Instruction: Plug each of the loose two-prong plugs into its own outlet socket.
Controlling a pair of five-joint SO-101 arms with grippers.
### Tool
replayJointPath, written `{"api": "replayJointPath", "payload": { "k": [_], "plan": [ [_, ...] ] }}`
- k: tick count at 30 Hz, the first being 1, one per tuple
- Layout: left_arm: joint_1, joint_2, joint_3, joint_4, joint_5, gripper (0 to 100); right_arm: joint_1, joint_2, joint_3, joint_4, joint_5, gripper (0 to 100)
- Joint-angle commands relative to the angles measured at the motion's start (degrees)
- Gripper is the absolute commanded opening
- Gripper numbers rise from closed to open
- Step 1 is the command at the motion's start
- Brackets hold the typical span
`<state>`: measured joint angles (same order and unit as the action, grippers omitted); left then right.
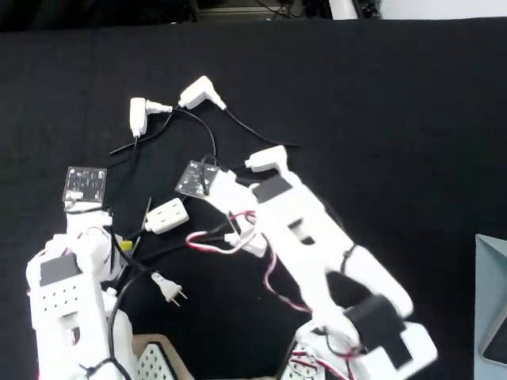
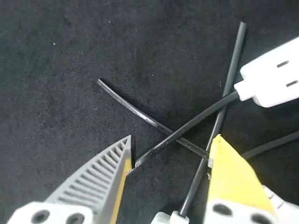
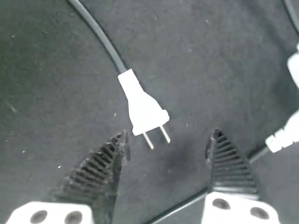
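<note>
Right gripper (image 3: 169,134) hangs open over a two-prong plug (image 3: 142,109). Left gripper (image 2: 173,139) gapes above crossed black cords (image 2: 201,120) near an outlet socket (image 2: 275,77).

High camera overlooks the table (image 1: 396,95); the close left wrist camera shares its outlet socket (image 1: 166,215) (image 2: 273,79).

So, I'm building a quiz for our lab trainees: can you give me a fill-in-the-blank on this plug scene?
1. The right pincer stands ___ over the white plug.
2. That plug has ___ metal prongs.
3. Under the left pincer, two black cables ___ each other.
4. The outlet socket beside them is ___ in colour.
Missing words: open; two; cross; white.
</note>
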<state>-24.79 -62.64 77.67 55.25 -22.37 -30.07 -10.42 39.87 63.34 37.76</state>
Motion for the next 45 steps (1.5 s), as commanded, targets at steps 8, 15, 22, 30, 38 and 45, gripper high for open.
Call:
{"api": "replayJointPath", "payload": {
  "k": [8, 15, 22, 30, 38, 45],
  "plan": [
    [-0.6, -6.2, 2.7, -0.6, 0.3, 27, -1.1, 11.5, -8.7, -0.8, 1.7, 26.9],
    [-0.7, -7.7, 3.4, -0.5, 0.3, 27, -1.1, 16.7, -11.6, -0.9, 1.7, 26.9],
    [-0.7, -7.7, 3.5, -0.5, 0.3, 27, -1.1, 21.6, -11.6, -4.7, 1.7, 25.8],
    [-0.7, -7.7, 4.1, -1.0, 0.3, 27, -1.1, 16.6, -11.4, -4.1, 1.7, 0.9],
    [-0.7, -7.7, 4.2, -1.0, 0.2, 27, -0.7, 3.6, -7.7, 8.4, 4.7, 1.1],
    [-0.7, -7.7, 4.2, -1.0, 0.2, 27, 6.5, -7.2, -5.3, 17.2, 12.0, 1.1]
  ]
}}
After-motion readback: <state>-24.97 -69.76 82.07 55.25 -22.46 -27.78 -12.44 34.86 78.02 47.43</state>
